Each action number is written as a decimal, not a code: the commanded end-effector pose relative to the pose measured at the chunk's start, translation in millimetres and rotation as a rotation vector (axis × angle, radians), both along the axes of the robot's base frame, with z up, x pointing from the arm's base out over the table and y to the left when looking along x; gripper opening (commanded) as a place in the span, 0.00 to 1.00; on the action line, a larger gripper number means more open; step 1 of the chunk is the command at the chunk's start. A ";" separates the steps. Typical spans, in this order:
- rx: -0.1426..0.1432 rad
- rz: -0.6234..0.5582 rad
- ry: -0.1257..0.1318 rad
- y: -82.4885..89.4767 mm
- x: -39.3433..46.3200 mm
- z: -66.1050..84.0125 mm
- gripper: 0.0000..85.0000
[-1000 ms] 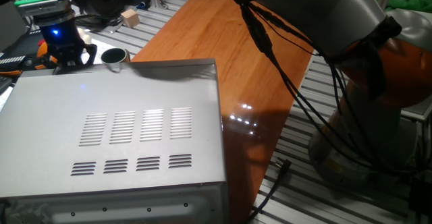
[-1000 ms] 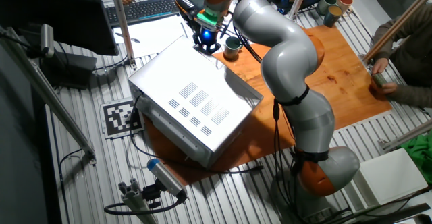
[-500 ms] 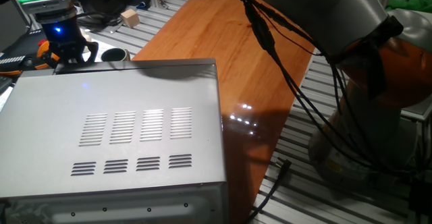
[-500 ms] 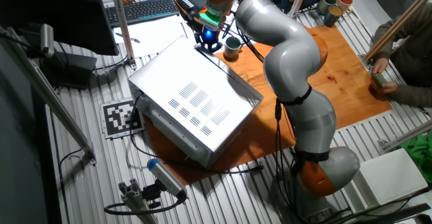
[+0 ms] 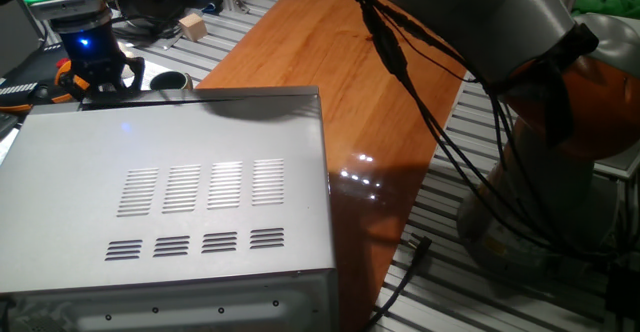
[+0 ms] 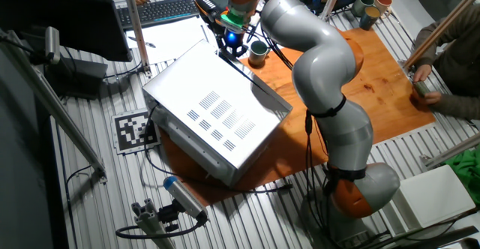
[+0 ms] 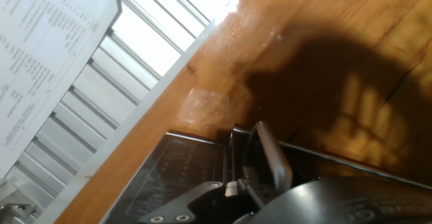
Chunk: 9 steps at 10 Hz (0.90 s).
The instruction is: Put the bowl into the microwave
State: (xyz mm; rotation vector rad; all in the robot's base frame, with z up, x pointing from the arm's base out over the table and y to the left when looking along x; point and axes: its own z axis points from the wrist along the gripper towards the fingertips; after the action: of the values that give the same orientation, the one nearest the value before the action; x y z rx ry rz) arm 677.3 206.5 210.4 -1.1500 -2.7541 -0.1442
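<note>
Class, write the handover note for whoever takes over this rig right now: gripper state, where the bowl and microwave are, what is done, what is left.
Gripper: low at the microwave's far edge, not on the bowl; part open.
Bowl: upright on the wooden table, beside the gripper, outside the microwave.
Done: microwave door slightly ajar; the bowl is not grasped.
Left: open the door fully, grasp the bowl, set it inside.

Robotics lab, slotted aluminium bench (image 6: 90, 166), keyboard (image 6: 166, 9), fiducial marker (image 6: 135, 130) (black-and-white), loose cables (image 6: 90, 175)
</note>
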 end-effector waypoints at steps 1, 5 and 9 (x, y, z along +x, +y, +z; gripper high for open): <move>0.003 0.002 -0.002 -2.9 2.0 -0.3 0.40; 0.025 0.020 -0.006 -12.1 4.3 4.0 0.40; 0.073 0.024 -0.023 -14.0 -1.1 14.9 0.40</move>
State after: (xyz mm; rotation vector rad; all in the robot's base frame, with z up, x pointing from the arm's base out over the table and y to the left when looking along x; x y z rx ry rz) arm 676.6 192.4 225.4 -1.1035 -2.7572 -0.2561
